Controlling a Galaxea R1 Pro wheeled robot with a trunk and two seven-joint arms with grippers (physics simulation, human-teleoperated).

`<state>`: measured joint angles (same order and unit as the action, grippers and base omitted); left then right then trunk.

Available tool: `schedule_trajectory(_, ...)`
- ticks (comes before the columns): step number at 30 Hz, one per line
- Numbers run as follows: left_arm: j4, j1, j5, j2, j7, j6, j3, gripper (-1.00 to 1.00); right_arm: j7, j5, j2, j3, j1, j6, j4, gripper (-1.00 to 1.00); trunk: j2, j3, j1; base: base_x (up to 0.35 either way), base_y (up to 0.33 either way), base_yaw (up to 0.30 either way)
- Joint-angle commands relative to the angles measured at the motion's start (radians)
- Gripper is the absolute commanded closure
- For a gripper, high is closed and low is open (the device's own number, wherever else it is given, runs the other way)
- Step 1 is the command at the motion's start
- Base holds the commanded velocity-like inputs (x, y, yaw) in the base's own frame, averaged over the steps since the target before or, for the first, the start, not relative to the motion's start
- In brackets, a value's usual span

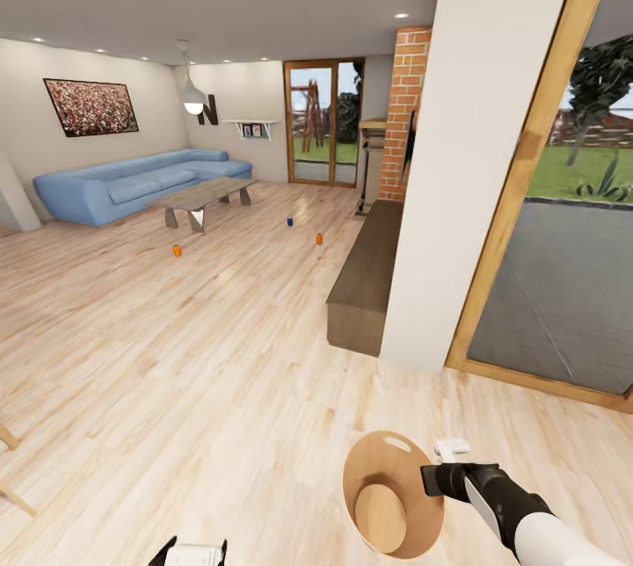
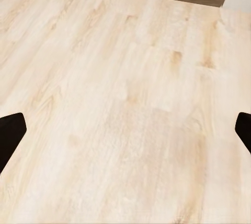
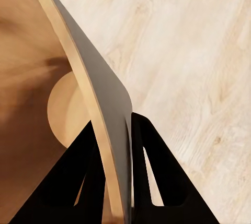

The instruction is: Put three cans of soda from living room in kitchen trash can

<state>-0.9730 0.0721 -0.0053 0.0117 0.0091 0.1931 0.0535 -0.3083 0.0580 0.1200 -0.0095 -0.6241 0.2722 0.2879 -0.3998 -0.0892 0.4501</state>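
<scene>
Now the pail rides into the living room, cans ahead.

Right gripper (image 1: 437, 471) is clamped on the pail (image 1: 391, 496) wall at lower right; left gripper (image 2: 125, 130) gapes wide, holding nothing. Three cans stand upright on the floor toward upper centre: orange can (image 1: 177, 250), blue can (image 1: 289, 221), second orange can (image 1: 319, 238). A dark "N" marks the far wall.

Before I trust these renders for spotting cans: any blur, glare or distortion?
Head view: sharp, wide-angle stretch at the edges; pendant lamp glows; soda cans are tiny specks. Right wrist view: trash can wall looms close, its dark side shaded. Left wrist view: evenly lit floor.
</scene>
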Motion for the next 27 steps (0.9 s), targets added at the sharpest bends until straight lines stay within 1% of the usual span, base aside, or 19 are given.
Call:
schedule_trajectory(1,0.000,0.000,0.000,0.000,0.000,0.000,0.000,-1.00,-0.005,-0.010,0.000,-0.004,0.000,0.001,0.001,1.00,0.000,0.000,0.000,0.253,0.110,0.000)
schedule_trajectory(7,-0.001,0.000,0.000,0.000,0.000,0.000,0.000,-1.00,-0.004,-0.010,-0.001,-0.004,0.000,0.001,0.001,1.00,0.000,0.000,0.000,0.274,0.123,0.003)
schedule_trajectory(13,-0.001,0.000,0.000,0.000,0.000,0.000,0.000,-1.00,-0.003,-0.010,-0.001,-0.003,0.000,0.001,0.000,1.00,0.000,0.000,0.000,0.288,0.137,0.100)
schedule_trajectory(27,0.000,0.000,0.000,0.000,0.000,0.000,0.000,-1.00,-0.004,-0.010,-0.002,-0.003,0.000,0.000,0.000,1.00,0.000,0.000,0.000,0.290,0.140,0.223)
